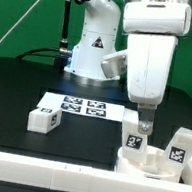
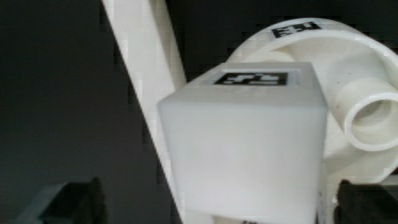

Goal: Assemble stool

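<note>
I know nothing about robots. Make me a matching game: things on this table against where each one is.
1 claw
2 marker board
3 seat
4 lone leg

A flat, mid-table
B exterior view's right, beside the white rail
C open, above another leg
D exterior view's left

Pairs: 1-C, 2-A, 3-B, 4-D

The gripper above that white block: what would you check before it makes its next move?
1. Gripper open: ok, jaws stand wide.
2. Leg between the jaws: ok in the wrist view.
3. Jaws touching the leg: cannot tell.
4. Leg joined to the seat: cannot tell.
5. Spare leg by the marker board out of the arm's way: ok.
</note>
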Tool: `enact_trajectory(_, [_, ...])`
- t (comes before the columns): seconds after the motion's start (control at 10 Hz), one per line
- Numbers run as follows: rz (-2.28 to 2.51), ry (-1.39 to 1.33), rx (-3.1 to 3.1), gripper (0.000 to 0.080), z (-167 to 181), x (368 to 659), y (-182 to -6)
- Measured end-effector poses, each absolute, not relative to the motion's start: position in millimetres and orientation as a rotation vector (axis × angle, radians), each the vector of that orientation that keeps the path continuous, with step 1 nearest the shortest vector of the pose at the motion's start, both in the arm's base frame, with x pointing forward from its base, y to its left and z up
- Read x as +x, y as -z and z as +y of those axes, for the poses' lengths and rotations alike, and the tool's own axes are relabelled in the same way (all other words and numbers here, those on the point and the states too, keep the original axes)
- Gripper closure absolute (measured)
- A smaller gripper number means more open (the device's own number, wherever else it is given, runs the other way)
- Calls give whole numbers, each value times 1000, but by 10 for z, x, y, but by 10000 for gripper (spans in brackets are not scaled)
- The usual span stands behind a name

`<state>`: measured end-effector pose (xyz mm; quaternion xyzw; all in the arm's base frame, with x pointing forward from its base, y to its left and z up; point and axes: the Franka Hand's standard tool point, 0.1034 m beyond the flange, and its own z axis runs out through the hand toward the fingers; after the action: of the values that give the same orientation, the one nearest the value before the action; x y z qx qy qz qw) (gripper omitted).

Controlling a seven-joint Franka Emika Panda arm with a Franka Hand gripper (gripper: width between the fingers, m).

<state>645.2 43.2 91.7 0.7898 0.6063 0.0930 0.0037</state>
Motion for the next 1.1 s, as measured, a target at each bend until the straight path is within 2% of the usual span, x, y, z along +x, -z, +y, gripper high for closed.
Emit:
enact_trajectory(0.2, [1897, -289, 2480, 151, 413, 6447, -903])
enact_trajectory(0.4, [1896, -286, 2483, 401, 402, 6443, -891])
enact_trajectory(0.5, [1896, -289, 2482, 401, 407, 6449, -895])
enact_trajectory(0.6, [1895, -290, 2481, 440, 407, 6452, -898])
enact_trajectory(1.1, [1805, -299, 2551, 440, 383, 6465, -904])
